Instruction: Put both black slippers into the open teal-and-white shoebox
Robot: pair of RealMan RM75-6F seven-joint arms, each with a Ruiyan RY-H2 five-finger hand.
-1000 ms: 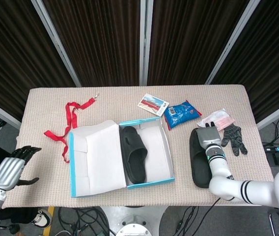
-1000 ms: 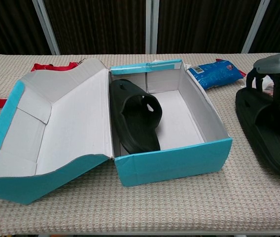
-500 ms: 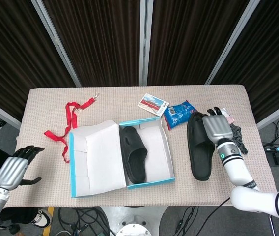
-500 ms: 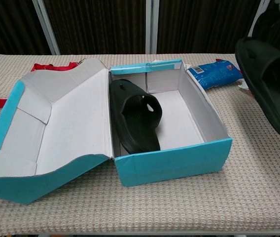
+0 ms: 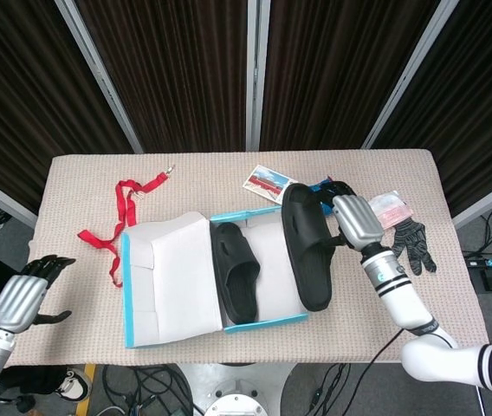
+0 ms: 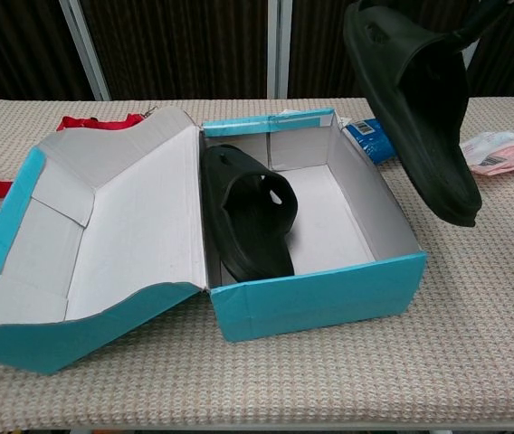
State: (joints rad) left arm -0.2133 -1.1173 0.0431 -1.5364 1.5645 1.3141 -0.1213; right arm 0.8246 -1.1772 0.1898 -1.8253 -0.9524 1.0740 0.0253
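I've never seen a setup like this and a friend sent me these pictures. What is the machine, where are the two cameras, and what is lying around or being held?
It is a two-armed robot with human-like hands, steered by a person. One picture looks down from its head, the other looks forward from its chest.

On the table stands an open teal-and-white shoebox with its lid folded out to the side. One black slipper already lies inside. The right hand holds the second black slipper in the air, over the box's right side.

The left hand hangs at the table's near left corner, fingers apart, holding nothing.

Also lying around: a red ribbon, a small card, a blue packet, a pink packet and a dark glove.
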